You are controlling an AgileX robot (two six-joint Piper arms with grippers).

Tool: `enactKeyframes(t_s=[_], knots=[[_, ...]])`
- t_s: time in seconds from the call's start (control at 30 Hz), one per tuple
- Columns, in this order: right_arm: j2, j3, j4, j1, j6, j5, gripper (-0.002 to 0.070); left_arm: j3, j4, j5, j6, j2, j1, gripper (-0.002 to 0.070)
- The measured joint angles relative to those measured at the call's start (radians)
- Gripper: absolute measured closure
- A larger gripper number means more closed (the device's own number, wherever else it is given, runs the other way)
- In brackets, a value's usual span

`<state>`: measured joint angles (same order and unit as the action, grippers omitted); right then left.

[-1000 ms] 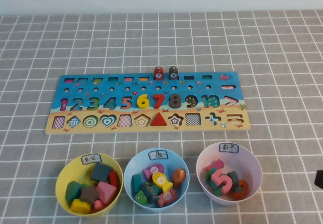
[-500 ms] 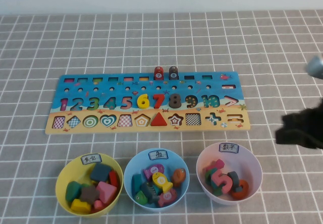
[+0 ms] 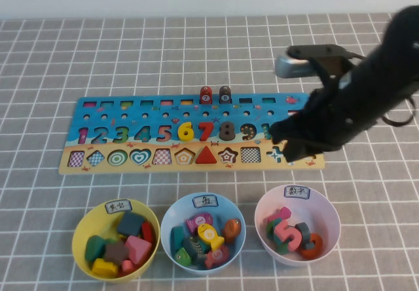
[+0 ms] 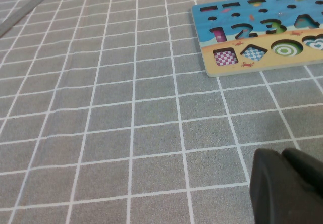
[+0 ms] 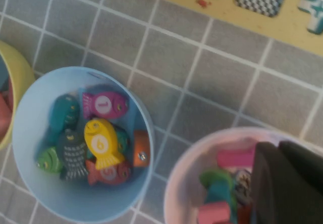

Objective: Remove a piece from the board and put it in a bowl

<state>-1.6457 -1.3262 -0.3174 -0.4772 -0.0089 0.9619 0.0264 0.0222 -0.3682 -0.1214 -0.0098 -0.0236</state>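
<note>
The red triangle piece (image 3: 205, 155) sits in its slot in the tan strip of the board (image 3: 105, 116). The yellow bowl (image 3: 81, 228), with a white label on its rim, stands at the front left and holds several blocks. My right gripper (image 3: 289, 148) hangs shut and empty over the board's right end, well to the right of the triangle. In the right wrist view its fingers (image 5: 270, 183) only overlap the white-pink bowl (image 5: 187, 158) in the picture. My left gripper (image 4: 282, 154) is shut and empty, low over the cloth, left of the board (image 4: 262, 65).
A light-blue bowl (image 3: 171, 220) with fish pieces and a white-pink bowl (image 3: 330, 220) with number pieces stand in front of the board. Numbers 6, 7 and 8 and two pegs (image 3: 215, 95) remain on the board. A grey checked cloth covers the table.
My right arm has swept in from the right edge and now hangs over the board's right end. The board and the bowls have not moved.
</note>
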Motion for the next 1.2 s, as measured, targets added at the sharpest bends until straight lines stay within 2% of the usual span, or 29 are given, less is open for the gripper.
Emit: enactKeyframes(t_s=[0.47,0.6,0.8,0.87,0.97,1.2], knots=[[-0.338,-0.457,0.091,-0.147,0.139,0.21,0.0685,0.0,-0.004,0.0,0.0,0.0,0.0,0.0678],[-0.439,-0.582,0.099,-0.166,0.186,0.254,0.0614,0.0,-0.004,0.0,0.0,0.0,0.0,0.0678],[-0.561,-0.73,0.101,-0.172,0.271,0.263,0.0407,0.0,-0.004,0.0,0.0,0.0,0.0,0.0678],[-0.589,-0.765,0.102,-0.172,0.3,0.264,0.0363,0.0,-0.004,0.0,0.0,0.0,0.0,0.0678],[-0.629,-0.804,0.104,-0.172,0.32,0.267,0.0335,0.0,-0.004,0.0,0.0,0.0,0.0,0.0678],[-0.687,-0.874,0.168,-0.172,0.404,0.27,0.0325,0.0,-0.004,0.0,-0.001,0.0,0.0,0.0678]])
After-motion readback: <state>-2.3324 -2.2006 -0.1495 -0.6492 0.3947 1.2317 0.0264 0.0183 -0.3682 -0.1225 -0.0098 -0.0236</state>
